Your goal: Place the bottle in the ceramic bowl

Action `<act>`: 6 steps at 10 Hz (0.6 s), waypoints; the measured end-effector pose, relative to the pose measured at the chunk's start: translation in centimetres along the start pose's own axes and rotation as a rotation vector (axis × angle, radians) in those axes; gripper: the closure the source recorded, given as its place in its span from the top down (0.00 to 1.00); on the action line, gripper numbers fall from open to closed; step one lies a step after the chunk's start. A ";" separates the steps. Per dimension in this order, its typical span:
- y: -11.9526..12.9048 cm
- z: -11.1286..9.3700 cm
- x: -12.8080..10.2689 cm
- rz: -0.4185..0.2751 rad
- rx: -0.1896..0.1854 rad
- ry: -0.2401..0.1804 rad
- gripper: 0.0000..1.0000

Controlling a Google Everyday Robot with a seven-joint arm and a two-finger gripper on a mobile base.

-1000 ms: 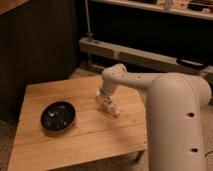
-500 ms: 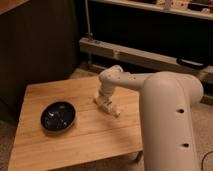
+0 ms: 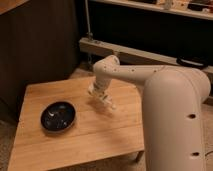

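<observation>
One arm, one bowl, both on the table (image 3: 80, 147). The arm (image 3: 135, 75) reaches in from the right and bends down over the middle of the tabletop. The gripper (image 3: 99, 93) hangs there, well clear of the wood. No bottle is to be seen; the slim, pale shape just below and to the right of the wrist is the gripper's own fingers. Whether the gripper is open or closed cannot be told; pale wrist and pale fingers run together. The bowl (image 3: 58, 116) sits well apart to the left, dark, glossy and with nothing in it.

Now, handling. The bottle is likely a small plastic one, so probably light and no strain on the arm. It is also likely round, so on its side a nudge could easily send it rolling. The walls likely give a little under a squeeze. A firm, even hold should serve better than a hard pinch. The best place to take it would be across the body near the middle, square to its long axis. The narrower cap end could slip out. The bowl is ceramic: hard, likely to stay put, but chippable. It is shallow too, so the bottle is better lowered in flat than dropped.
</observation>
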 end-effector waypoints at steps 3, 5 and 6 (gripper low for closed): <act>3.3 -2.3 -6.6 -0.098 -0.039 -0.065 0.00; 6.1 -2.4 -10.5 -0.162 -0.075 -0.098 0.00; 8.5 -2.8 -12.6 -0.214 -0.106 -0.122 0.00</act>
